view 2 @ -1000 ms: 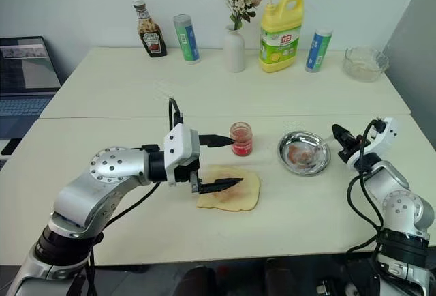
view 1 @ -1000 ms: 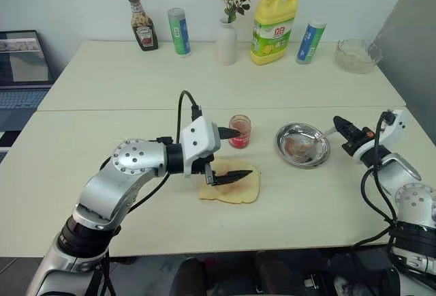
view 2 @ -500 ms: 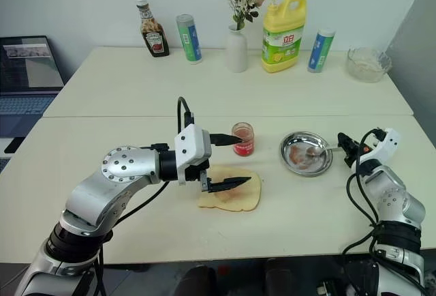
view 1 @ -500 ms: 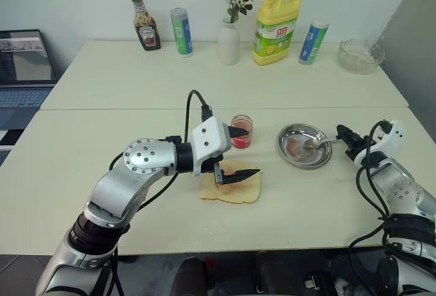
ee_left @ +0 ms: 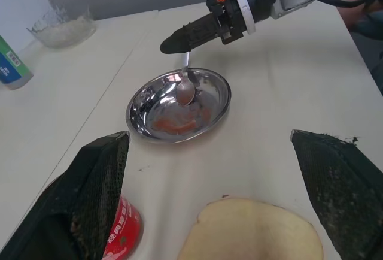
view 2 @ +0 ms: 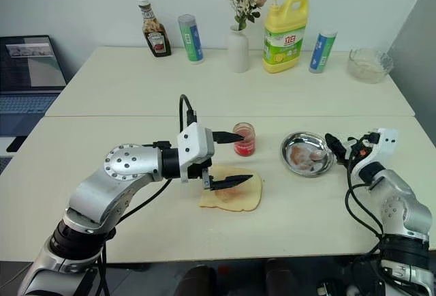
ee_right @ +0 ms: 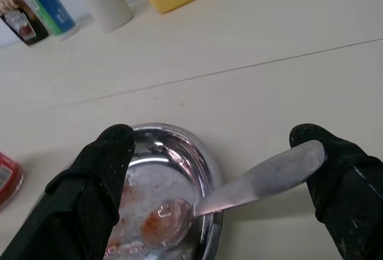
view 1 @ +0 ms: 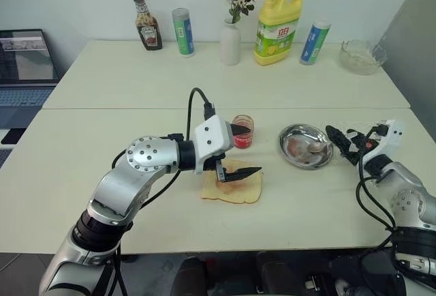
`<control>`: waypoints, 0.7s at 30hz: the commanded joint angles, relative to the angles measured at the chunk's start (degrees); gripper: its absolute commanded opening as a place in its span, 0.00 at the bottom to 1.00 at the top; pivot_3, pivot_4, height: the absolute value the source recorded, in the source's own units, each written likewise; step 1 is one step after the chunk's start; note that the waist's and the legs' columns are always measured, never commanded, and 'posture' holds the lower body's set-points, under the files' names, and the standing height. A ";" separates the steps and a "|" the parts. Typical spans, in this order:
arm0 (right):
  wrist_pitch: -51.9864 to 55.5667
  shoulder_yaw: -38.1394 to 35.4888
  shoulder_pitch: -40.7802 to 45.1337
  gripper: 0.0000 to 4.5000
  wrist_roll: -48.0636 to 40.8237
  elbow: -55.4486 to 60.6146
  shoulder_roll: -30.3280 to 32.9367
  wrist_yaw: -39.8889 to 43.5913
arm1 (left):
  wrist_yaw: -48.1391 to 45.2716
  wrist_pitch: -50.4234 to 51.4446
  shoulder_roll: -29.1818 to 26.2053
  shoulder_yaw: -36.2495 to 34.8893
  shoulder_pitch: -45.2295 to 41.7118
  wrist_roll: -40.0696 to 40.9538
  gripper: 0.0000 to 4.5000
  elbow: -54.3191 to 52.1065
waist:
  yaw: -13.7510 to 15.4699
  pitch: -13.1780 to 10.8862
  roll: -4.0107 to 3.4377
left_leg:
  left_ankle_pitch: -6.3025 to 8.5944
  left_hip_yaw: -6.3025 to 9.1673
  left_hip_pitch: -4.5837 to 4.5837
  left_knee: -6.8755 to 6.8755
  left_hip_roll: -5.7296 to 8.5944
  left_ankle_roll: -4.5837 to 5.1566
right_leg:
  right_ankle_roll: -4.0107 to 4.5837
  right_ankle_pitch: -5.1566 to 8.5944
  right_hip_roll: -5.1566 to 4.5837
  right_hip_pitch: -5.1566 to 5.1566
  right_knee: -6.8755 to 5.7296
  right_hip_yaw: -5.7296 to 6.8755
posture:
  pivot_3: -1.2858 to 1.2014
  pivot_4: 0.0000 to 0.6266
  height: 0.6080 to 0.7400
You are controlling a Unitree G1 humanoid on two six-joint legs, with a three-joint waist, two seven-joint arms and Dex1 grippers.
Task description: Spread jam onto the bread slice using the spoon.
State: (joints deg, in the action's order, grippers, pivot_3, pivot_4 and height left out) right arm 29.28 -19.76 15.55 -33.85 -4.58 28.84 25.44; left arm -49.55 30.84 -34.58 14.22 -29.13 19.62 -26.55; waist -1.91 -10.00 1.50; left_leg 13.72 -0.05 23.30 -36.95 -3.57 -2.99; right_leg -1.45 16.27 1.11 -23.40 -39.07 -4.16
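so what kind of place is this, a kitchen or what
Probably a lab or office mock-up of a kitchen: pale tables pushed together, a laptop beside them, and a ketchup bottle and dish soap jug lined against a bare wall.

Head stereo pair looks down across the table; both close wrist views share the steel dish.

Cream table, bread slice, jam jar, steel dish, bottles along back, perhaps a glass bowl
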 commanded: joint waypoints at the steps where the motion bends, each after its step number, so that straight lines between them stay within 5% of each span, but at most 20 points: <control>1: -3.81 1.36 -0.76 1.00 3.83 3.41 2.16 2.05 | -0.16 -0.89 0.38 -0.25 -0.77 -0.24 1.00 -1.22 | 0.00 0.00 0.00 | 0.00 0.00 -0.01 0.00 0.00 0.00 | 0.00 0.00 0.00 0.00 -0.01 0.00 | 0.52 0.24 1.00; 6: -10.39 2.69 -1.52 1.00 8.81 3.56 3.20 3.91 | -0.27 -1.02 0.39 -0.25 -0.69 -0.55 1.00 -1.25 | 0.01 0.00 0.00 | 0.00 0.00 -0.01 -0.01 0.00 0.00 | 0.00 0.00 0.00 0.00 -0.02 0.00 | 0.52 0.24 1.00; 14: 0.17 -7.17 0.71 1.00 -7.70 5.36 -3.53 -0.53 | -0.29 -1.56 0.62 0.29 -0.18 -1.32 1.00 -1.29 | 0.07 0.00 0.00 | 0.00 0.03 -0.08 -0.01 0.00 -0.01 | 0.02 -0.01 -0.01 0.10 -0.03 0.01 | 0.52 0.24 1.00; 21: -2.60 -3.73 -0.67 1.00 -2.88 7.94 -1.36 1.76 | -0.40 -1.95 0.77 0.08 -0.32 -1.64 1.00 -0.65 | 0.07 0.00 0.00 | 0.00 -0.01 -0.13 -0.01 0.01 0.00 | 0.01 0.00 -0.01 0.11 -0.02 -0.01 | 0.52 0.24 1.00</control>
State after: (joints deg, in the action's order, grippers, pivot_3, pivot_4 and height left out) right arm 28.54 -23.28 14.69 -37.41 0.19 26.30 26.09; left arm -49.64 29.96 -34.00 14.40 -29.07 18.10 -26.42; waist -1.85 -10.00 1.50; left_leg 13.72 -0.06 23.16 -36.96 -3.57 -2.99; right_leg -1.44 16.27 1.10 -23.29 -39.09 -4.17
